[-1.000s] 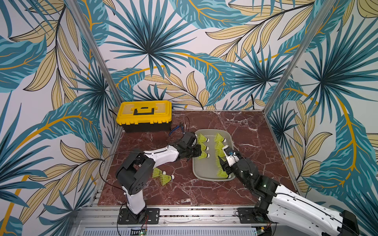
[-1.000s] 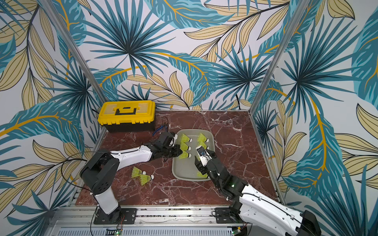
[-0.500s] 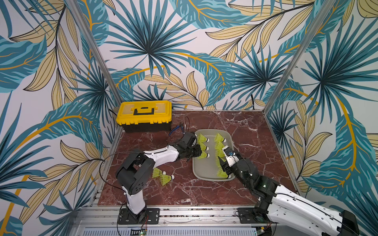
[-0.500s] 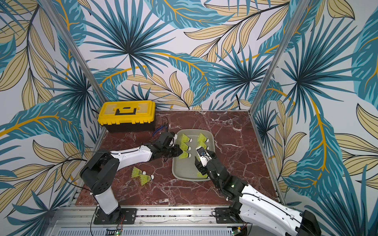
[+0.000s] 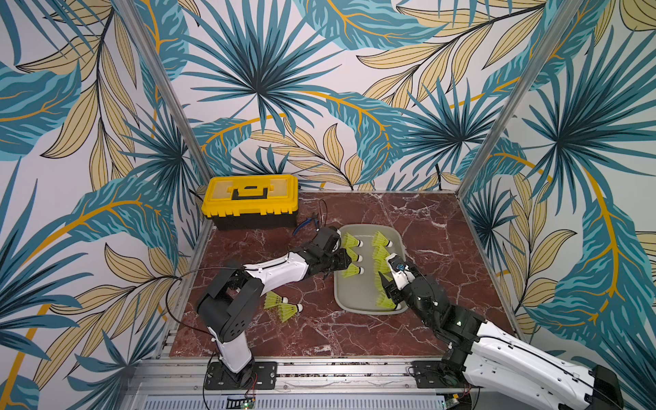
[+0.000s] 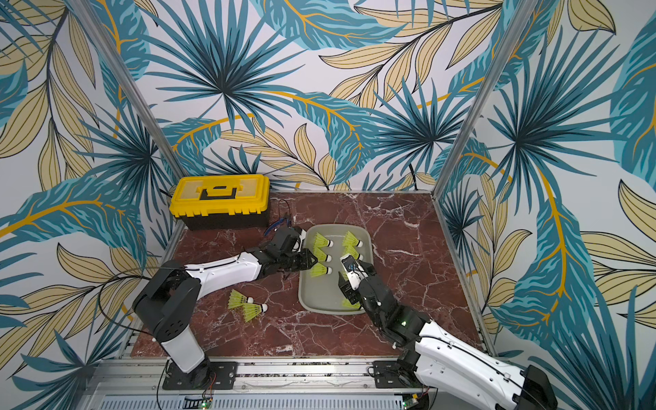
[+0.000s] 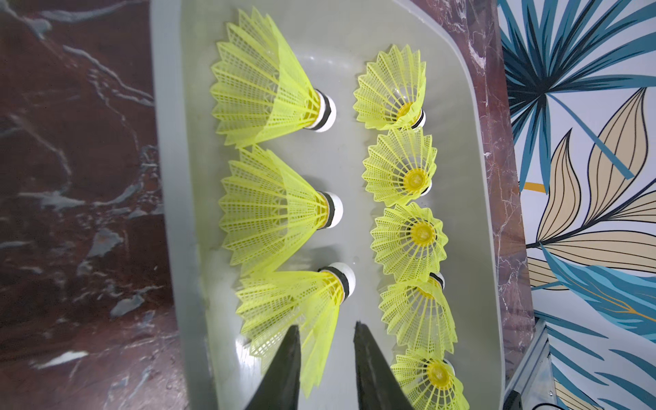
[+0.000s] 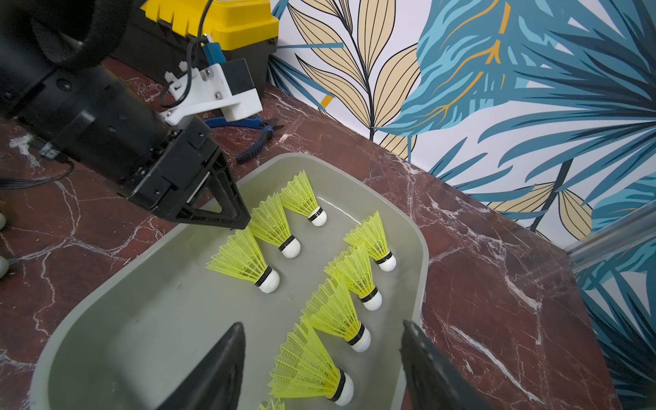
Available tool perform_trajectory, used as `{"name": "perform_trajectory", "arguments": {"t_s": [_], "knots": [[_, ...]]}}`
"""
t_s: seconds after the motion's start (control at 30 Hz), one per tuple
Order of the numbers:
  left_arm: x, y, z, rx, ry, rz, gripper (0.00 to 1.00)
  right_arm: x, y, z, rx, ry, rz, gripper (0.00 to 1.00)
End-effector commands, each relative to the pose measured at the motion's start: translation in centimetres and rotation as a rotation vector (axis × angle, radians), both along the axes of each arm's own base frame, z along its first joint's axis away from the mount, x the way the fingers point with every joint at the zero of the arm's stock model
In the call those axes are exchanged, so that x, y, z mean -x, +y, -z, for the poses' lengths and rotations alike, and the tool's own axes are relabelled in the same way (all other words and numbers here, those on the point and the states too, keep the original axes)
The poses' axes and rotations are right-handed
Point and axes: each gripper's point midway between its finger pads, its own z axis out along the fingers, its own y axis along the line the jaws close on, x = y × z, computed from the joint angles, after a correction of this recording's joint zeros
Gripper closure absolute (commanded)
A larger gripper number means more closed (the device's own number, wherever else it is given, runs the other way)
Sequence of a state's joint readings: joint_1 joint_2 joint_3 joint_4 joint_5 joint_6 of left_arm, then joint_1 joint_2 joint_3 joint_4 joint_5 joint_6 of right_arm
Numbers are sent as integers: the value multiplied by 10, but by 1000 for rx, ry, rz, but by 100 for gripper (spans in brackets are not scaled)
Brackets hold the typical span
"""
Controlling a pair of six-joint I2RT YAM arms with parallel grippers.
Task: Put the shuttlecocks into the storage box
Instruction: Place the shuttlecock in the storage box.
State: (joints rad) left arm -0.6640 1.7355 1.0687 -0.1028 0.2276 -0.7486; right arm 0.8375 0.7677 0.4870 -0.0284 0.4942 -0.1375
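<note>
At the left tool (image 7: 326, 324): parted narrowly, astride the skirt edge of one shuttlecock (image 7: 298, 301), not pinching it. At the right tool (image 8: 323, 323): spread wide, empty, low over the storage box (image 5: 355, 294). In that box: eight shuttlecocks (image 7: 273, 213) lying in rows of three and five. Out on the surface (image 5: 319, 337), beside the left arm: two more shuttlecocks (image 5: 284, 307), close together.

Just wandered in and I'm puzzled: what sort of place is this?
Probably a robot test booth: two arms bolted to a front rail, a marble-look tabletop, leaf-print walls on three sides.
</note>
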Motion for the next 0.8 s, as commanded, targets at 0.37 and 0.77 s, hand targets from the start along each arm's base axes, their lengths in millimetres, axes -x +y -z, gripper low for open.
{"name": "perform_trajectory", "arguments": {"t_s": [0.37,0.77], "knots": [[2,33,-46,-78,-129,-65,61,0,-5,7,0,3,26,30],[24,120,-66,-260,-220,-286,50,-3,-2,6,2,-1,20,30]]}}
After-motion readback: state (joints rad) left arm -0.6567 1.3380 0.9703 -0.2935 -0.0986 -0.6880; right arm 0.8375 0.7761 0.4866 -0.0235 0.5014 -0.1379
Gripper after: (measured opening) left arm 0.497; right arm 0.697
